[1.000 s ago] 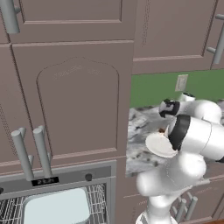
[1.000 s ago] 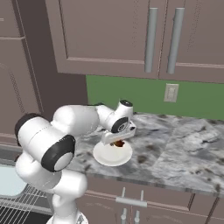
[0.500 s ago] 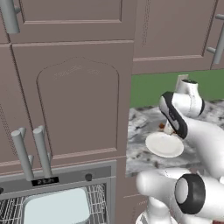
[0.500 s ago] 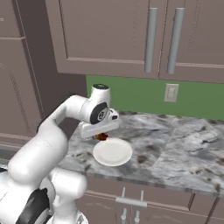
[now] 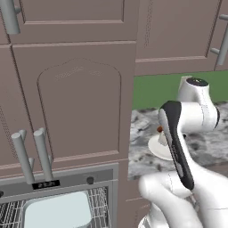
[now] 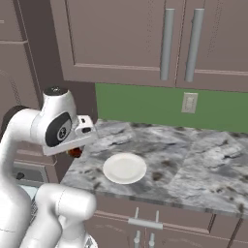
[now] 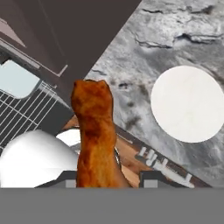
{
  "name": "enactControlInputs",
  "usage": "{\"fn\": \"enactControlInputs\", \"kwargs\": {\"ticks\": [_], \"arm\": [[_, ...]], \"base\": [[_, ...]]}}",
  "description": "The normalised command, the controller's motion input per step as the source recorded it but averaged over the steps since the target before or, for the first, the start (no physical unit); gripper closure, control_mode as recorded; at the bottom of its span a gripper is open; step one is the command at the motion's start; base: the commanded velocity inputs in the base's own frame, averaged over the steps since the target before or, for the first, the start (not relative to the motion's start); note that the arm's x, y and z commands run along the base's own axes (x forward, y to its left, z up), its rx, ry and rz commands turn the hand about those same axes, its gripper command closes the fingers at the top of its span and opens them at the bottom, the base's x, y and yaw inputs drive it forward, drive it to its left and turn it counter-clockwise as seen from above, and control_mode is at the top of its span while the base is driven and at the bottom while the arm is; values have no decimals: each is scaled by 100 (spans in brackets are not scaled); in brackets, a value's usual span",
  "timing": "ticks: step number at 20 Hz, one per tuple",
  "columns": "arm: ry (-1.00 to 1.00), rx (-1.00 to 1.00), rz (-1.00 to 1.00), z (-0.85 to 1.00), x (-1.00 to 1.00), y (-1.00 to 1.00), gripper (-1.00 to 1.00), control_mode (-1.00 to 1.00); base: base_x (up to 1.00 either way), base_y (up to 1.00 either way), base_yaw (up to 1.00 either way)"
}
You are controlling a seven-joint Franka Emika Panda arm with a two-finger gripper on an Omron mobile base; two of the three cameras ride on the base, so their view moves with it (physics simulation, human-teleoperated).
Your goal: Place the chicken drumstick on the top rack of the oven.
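Note:
The chicken drumstick (image 7: pixel 94 131), glossy reddish-brown, stands between my fingers in the hand view, with my gripper (image 7: pixel 107 181) shut on it. From the right base view the drumstick (image 6: pixel 75 152) hangs under the hand over the counter's left edge, left of the white plate (image 6: pixel 125 168). The oven (image 5: pixel 58 183) sits low at the left in the left base view, its door open. The top rack (image 5: pixel 101 200) shows as a silver wire grid, and the same rack (image 7: pixel 22 114) lies below and left of the drumstick in the hand view.
A pale rounded tray (image 5: pixel 58 213) lies on the rack. The bare white plate (image 7: pixel 188 103) rests on the grey marble counter (image 6: pixel 193 160). Mauve cabinets (image 5: pixel 80 98) with long handles stand above the oven, and my own white arm (image 5: pixel 182 133) crosses in front of the counter.
The arm has swung left with the drumstick, off the plate and out to the counter's left edge beside the oven. The plate stays put, bare.

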Motion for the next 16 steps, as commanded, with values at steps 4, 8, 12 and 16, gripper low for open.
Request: {"fn": "enactControlInputs", "kwargs": {"ticks": [4, 8, 12, 16], "arm": [[-18, 0, -12, 56, -100, 72, 100, -100], [-23, -4, -15, 21, -98, 98, 100, -100], [-15, -4, -21, 2, -75, 100, 100, -100], [-13, 0, -26, 0, -61, 100, 100, -100]], "base": [[0, 0, 0], [0, 0, 0], [0, 0, 0], [0, 0, 0]]}}
